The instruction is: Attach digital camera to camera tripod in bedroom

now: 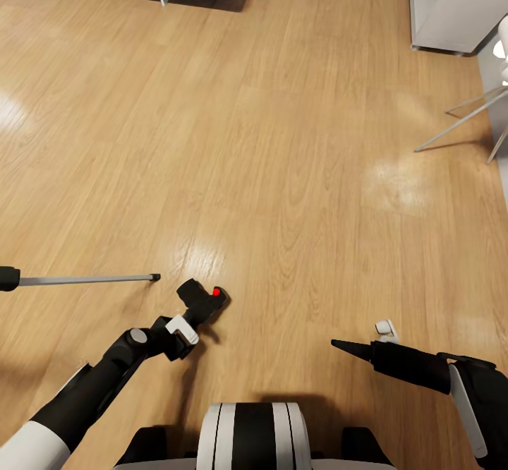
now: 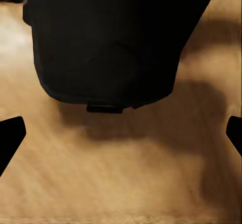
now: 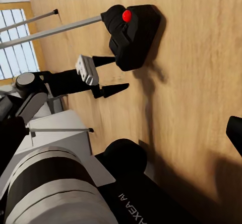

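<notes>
Black and boxy, the small digital camera with a red round button (image 1: 204,302) lies on the light wood plank floor (image 1: 282,173), low and left of middle in the head view. The left tool (image 1: 200,322) sits just below it, its fingers spread on both sides of the camera's lower end. The right tool (image 1: 344,346) is low on the right, well apart from the camera, so the left arm is much nearer. A silver tripod leg with a black foot (image 1: 88,279) slopes down to the floor at the left edge, just beside the camera.

From the left wrist, the camera (image 2: 111,42) is a big dark block up top, and the finger tips (image 2: 11,133) stand wide apart at both side edges. They hold nothing yet, I think.

From the right wrist, the camera (image 3: 132,35) sits top middle, and the left tool (image 3: 112,75) is open around its end. I cannot tell if the right tool is open.
</notes>
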Motion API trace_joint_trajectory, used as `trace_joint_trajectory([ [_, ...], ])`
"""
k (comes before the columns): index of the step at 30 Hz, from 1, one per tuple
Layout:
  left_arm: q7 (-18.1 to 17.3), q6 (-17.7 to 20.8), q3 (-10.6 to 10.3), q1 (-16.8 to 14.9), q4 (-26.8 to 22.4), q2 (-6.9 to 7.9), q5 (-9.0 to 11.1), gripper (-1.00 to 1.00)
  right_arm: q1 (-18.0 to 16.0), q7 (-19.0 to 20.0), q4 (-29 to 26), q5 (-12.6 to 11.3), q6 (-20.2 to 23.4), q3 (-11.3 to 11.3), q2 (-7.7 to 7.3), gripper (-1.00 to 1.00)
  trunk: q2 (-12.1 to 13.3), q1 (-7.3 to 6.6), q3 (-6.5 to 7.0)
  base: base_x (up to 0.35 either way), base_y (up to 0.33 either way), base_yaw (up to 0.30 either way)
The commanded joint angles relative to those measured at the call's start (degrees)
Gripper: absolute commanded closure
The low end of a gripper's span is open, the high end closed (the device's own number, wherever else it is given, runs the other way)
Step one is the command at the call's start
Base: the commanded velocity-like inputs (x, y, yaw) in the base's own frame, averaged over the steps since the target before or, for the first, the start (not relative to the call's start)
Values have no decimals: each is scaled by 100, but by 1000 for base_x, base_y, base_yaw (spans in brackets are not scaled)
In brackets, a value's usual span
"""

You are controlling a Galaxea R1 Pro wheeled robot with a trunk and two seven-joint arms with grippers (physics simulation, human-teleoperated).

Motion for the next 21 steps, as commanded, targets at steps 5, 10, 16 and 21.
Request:
trace_joint_trajectory([
  [5, -30, -28, -62, -4, 106, -40, -62, -100, -2, 26, 0, -36, -3, -11, -10, -100, -1, -1, -3, 0, 0, 0],
  [10, -52, -2, -84, 3, 44, -51, -101, -100, -2, 29, -1, 11, -48, -18, 34, -100, -1, -1, -3, 0, 0, 0],
  [16, -58, -38, -90, 5, -34, 55, -129, -100, -2, 29, -13, 29, -90, -20, -2, -100, -1, -1, -3, 0, 0, 0],
  [21, -59, -55, -86, 5, -160, 129, -138, -100, -2, -12, -5, 38, -104, -18, -28, -100, -1, -1, -3, 0, 0, 0],
])
